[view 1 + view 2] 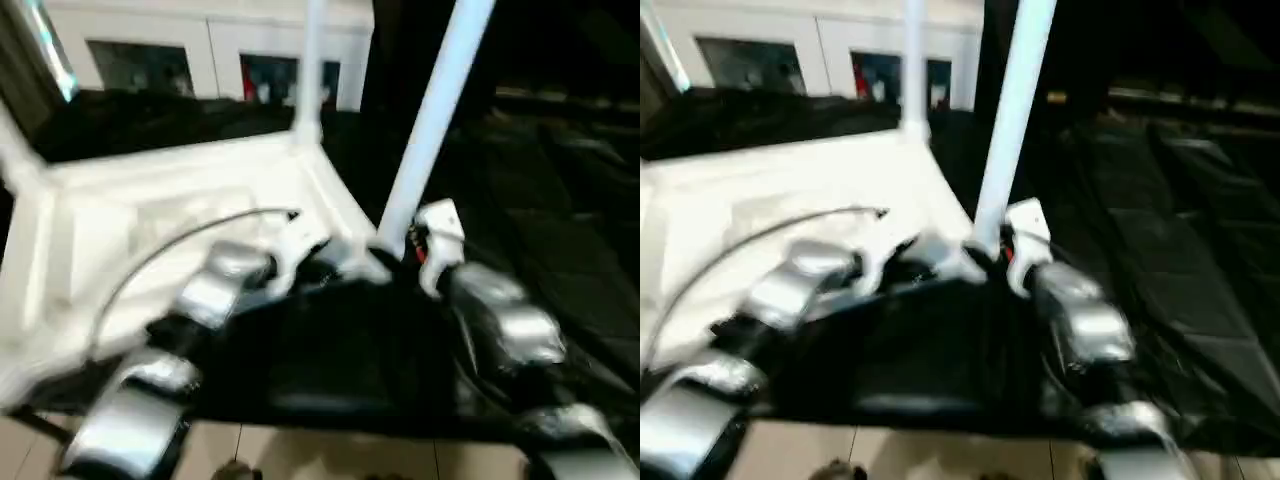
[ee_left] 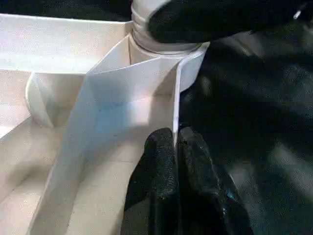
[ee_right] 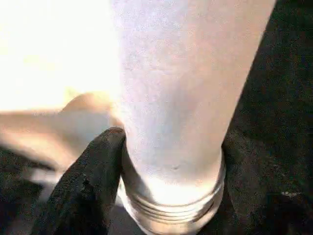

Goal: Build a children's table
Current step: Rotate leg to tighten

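Tabletop [image 1: 170, 230] lies upside down on a black-covered worktop [image 1: 560, 270], ribbed underside up, long axis running roughly left-right across the head views. Three legs visibly standing in it: a far leg [image 1: 312, 60] upright at the back corner, and a near leg [image 1: 430, 120] rising from the near right corner socket [image 2: 161, 49], long axis near vertical but leaning a bit to the right at its top. A third white leg stands at the far left corner, blurred. Judgement: roughly half done or more, the near leg looks seated or being seated, threaded base just at the socket mouth in the right wrist view; remaining corner can't be confirmed. Left gripper [image 2: 175, 147] has its jaws together, pinched on the thin side wall of the tabletop, just below the corner socket, steadying the piece. Right gripper [image 3: 166, 181] has its jaws apart around the base of the near leg, one black finger [image 3: 88, 186] pressed against the tube just above the threads; the far finger is on the other side of the tube, but a firm clamp isn't certain. Corner socket sits right between both grippers. A thin grey cable [image 1: 180, 240] arcs over the tabletop beside the left arm. White cabinet [image 1: 200, 50] behind, well apart from the jaws.
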You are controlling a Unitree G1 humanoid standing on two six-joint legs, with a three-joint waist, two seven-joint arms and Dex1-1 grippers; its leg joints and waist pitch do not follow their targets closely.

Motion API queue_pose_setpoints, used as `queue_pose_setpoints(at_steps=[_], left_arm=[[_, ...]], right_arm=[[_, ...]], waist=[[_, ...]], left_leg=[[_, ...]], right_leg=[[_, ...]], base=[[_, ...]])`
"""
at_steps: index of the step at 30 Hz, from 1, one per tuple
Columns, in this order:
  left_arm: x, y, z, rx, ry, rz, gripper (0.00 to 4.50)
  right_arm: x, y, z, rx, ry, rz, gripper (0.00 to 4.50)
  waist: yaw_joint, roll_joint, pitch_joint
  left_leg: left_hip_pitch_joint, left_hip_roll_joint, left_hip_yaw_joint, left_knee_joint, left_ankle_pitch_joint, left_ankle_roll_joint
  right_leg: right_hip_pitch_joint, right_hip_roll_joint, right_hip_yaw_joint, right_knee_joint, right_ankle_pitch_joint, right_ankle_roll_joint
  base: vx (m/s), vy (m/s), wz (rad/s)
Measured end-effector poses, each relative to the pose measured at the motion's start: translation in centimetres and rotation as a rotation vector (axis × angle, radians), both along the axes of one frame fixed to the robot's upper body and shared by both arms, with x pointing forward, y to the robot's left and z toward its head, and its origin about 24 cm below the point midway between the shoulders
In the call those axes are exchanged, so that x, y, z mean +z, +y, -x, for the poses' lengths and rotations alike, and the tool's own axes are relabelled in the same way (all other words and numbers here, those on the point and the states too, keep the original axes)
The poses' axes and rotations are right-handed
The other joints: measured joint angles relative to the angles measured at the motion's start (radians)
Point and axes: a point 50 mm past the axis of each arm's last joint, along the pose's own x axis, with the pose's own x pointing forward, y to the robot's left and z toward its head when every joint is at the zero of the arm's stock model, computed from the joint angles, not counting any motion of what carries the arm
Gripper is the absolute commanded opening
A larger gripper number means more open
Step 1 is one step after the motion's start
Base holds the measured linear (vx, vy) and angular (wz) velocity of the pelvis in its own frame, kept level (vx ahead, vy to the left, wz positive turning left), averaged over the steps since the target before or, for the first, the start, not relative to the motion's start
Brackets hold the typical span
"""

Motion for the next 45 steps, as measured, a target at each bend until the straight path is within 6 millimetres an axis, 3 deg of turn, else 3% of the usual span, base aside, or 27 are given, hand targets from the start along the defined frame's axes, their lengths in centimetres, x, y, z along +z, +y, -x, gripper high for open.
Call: queue_pose_setpoints(at_steps=[3,7,8,12,14,18,22,30,34,39,45], left_arm=[[0.0,-1.3,-0.3,0.054,0.0,0.005,0.0],[0.0,-1.7,-0.5,0.07,-0.001,0.006,0.0],[0.0,-1.7,-0.5,0.069,0.0,0.005,0.0],[0.0,-1.6,-0.6,0.06,-0.011,-0.001,0.0],[0.0,-1.5,-0.6,0.046,-0.008,0.002,0.0],[0.1,-0.9,-0.5,0.018,0.002,0.015,0.0],[0.2,1.1,0.0,-0.063,0.008,0.019,0.0],[0.4,4.3,1.7,-0.255,0.059,0.03,0.0],[0.4,4.4,2.3,-0.323,0.079,0.027,0.0],[0.4,4.8,2.7,-0.345,0.079,0.023,0.0],[0.5,4.8,2.8,-0.348,0.073,0.022,0.0]], right_arm=[[0.0,0.7,-0.6,-0.128,-0.006,-0.007,2.69],[0.0,1.0,-0.9,-0.15,-0.031,0.027,2.69],[0.0,1.0,-0.9,-0.15,-0.034,0.03,3.25],[0.0,1.1,-0.9,-0.133,-0.04,0.033,3.43],[0.0,0.9,-0.9,-0.099,-0.046,0.06,3.79],[0.1,0.1,-0.9,-0.021,-0.051,0.139,4.04],[0.5,-2.1,0.7,0.182,-0.033,0.19,4.41],[2.0,-3.9,3.4,0.501,-0.018,0.186,4.41],[2.5,-3.3,3.9,0.58,-0.029,0.161,4.41],[2.1,-3.2,4.3,0.615,0.003,0.157,4.41],[1.8,-2.7,4.3,0.634,0.016,0.153,3.82]], waist=[[0.001,0.001,-0.001],[0.003,0.002,-0.001],[0.003,0.002,-0.001],[0.001,0.002,-0.001],[-0.001,0.002,-0.001],[-0.001,0.004,-0.001],[0.005,0.01,0.0],[0.011,0.016,0.003],[0.023,0.016,0.003],[0.024,0.015,0.003],[0.024,0.014,0.004]], left_leg=[[0.0,0.0,0.0,-0.002,0.0,0.0],[-0.001,0.0,0.001,-0.003,0.0,0.0],[-0.001,0.0,0.001,-0.003,0.0,0.0],[0.0,0.0,0.0,-0.003,0.0,0.0],[-0.001,0.0,-0.001,-0.003,0.0,0.0],[-0.001,0.0,-0.001,-0.006,0.0,0.0],[-0.001,0.0,0.0,-0.009,0.0,0.0],[-0.001,0.001,0.0,-0.008,0.0,0.0],[-0.001,0.0,0.0,-0.008,0.0,0.0],[-0.002,0.001,0.001,-0.008,0.0,0.0],[-0.002,0.001,0.001,-0.008,0.0,0.0]], right_leg=[[0.0,0.0,-0.001,-0.001,-0.001,0.001],[0.0,0.0,-0.001,-0.001,-0.001,0.001],[0.0,0.0,-0.001,-0.001,-0.001,0.001],[0.0,0.0,-0.001,-0.001,-0.001,0.001],[0.0,0.0,-0.001,-0.001,-0.001,0.001],[-0.001,0.001,-0.002,-0.001,-0.001,0.003],[-0.002,0.001,-0.002,-0.002,-0.003,0.003],[-0.002,0.001,-0.002,-0.002,-0.003,0.003],[-0.002,0.0,-0.002,-0.002,-0.003,0.003],[-0.002,0.001,-0.002,-0.002,-0.003,0.003],[-0.002,0.001,-0.002,-0.002,-0.003,0.004]], base=[[0.0,0.0,0.0],[0.0,0.0,0.0],[0.0,0.0,0.0],[0.0,0.0,0.0],[0.0,0.0,0.0],[0.0,0.0,0.0],[0.0,0.0,0.0],[0.0,0.0,0.0],[0.0,0.0,0.0],[0.0,0.0,0.0],[0.0,0.0,0.0]])
